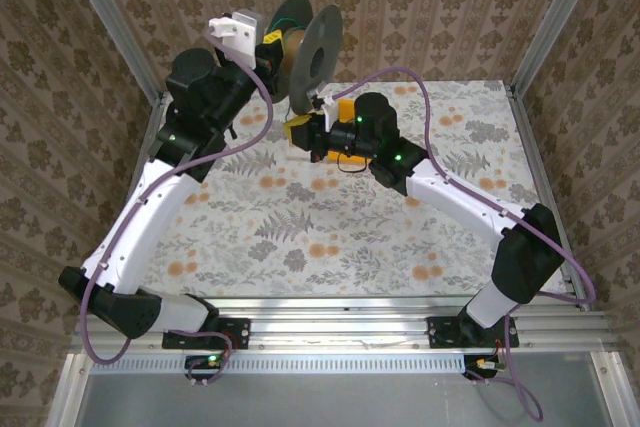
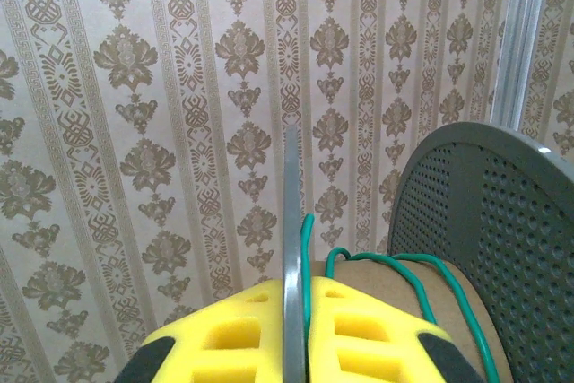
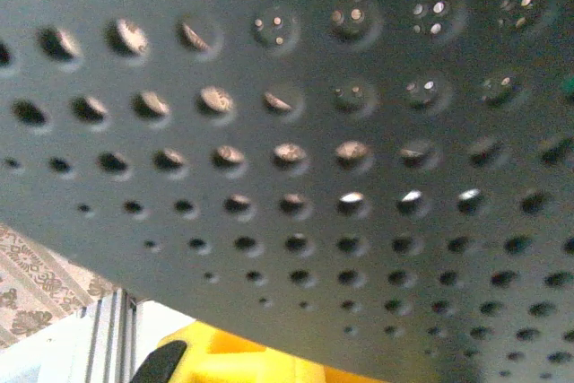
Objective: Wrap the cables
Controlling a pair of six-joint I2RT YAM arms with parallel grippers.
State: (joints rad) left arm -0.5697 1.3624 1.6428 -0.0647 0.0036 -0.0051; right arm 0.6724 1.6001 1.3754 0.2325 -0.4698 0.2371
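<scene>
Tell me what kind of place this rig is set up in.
Probably a staged robot test cell, not a lived-in room: aluminium frame posts at the corners, wallpaper panels as walls, and a floral-print tabletop.

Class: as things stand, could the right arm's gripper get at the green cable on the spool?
Probably yes. The spool turns its perforated flange toward the right gripper, and the green cable lies on the core behind it; but the gripper's fingers already reach past the rim.
</scene>
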